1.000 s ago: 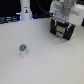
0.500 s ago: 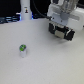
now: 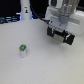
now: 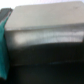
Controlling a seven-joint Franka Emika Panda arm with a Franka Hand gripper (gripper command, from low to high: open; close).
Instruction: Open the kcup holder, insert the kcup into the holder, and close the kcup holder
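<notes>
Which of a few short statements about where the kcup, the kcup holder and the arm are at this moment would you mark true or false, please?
1. The kcup stands upright on the white table, apart from the arm. True.
2. The kcup is already inside the kcup holder. False: it sits out on the table, toward the exterior view's left of the holder.
3. The gripper is at the kcup holder, not at the kcup. True.
4. The kcup has a red top. False: its top is green.
5. A tall white post stands at the far edge of the table. True.
</notes>
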